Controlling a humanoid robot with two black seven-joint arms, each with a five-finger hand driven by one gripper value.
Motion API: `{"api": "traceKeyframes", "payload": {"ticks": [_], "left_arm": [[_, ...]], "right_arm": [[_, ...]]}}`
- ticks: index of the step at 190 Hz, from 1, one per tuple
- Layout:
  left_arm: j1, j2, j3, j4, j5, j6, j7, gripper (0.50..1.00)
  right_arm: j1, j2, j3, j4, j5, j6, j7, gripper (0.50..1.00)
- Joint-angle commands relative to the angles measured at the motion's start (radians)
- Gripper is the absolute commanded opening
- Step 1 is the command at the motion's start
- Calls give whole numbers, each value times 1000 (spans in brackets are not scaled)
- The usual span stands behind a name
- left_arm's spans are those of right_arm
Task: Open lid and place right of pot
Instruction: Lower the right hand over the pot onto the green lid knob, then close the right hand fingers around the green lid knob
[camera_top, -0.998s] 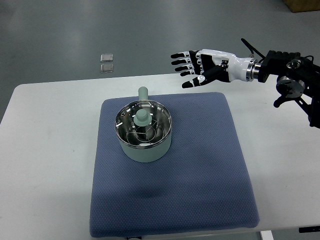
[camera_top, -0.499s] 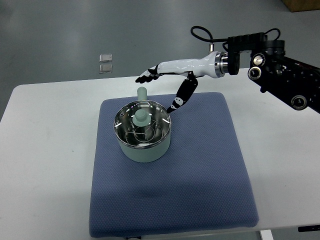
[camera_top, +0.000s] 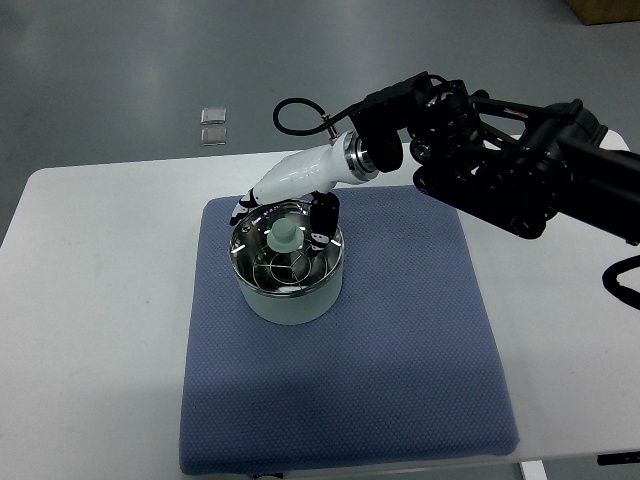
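The right hand's (camera_top: 285, 200) fingers are spread and hold nothing: fingertips (camera_top: 240, 208) at the lid's (camera_top: 287, 250) 10 o'clock rim, thumb (camera_top: 322, 222) at 2 o'clock, flanking the knob (camera_top: 283, 235). Half a second ago the hand hovered farther back; it has come down over the pot (camera_top: 290, 270) and now hides the handle. The lid is still on, the pot on the blue mat's (camera_top: 400, 360) upper left. Open mat lies at 3 o'clock. Two small clear squares (camera_top: 212, 126) lie on the floor beyond the table (camera_top: 90, 300).
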Motion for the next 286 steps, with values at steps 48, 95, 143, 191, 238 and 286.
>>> {"api": "traceKeyframes", "payload": {"ticks": [48, 95, 143, 191, 238, 286], "left_arm": [[0, 0, 0, 0, 0, 0, 0, 1000], [0, 0, 0, 0, 0, 0, 0, 1000], [0, 0, 0, 0, 0, 0, 0, 1000], [0, 0, 0, 0, 0, 0, 0, 1000], [0, 0, 0, 0, 0, 0, 0, 1000], [0, 0, 0, 0, 0, 0, 0, 1000]], "right_arm": [[-4, 16, -18, -20, -4, -82, 0, 911], [-18, 14, -72, -35, -4, -132, 0, 868], [-18, 14, -72, -47, -4, -132, 1, 819], [-19, 14, -90, -54, -4, -135, 1, 744], [-21, 8, -89, -55, -1, -148, 3, 738], [-18, 1, -84, -55, 1, -149, 4, 731]]}}
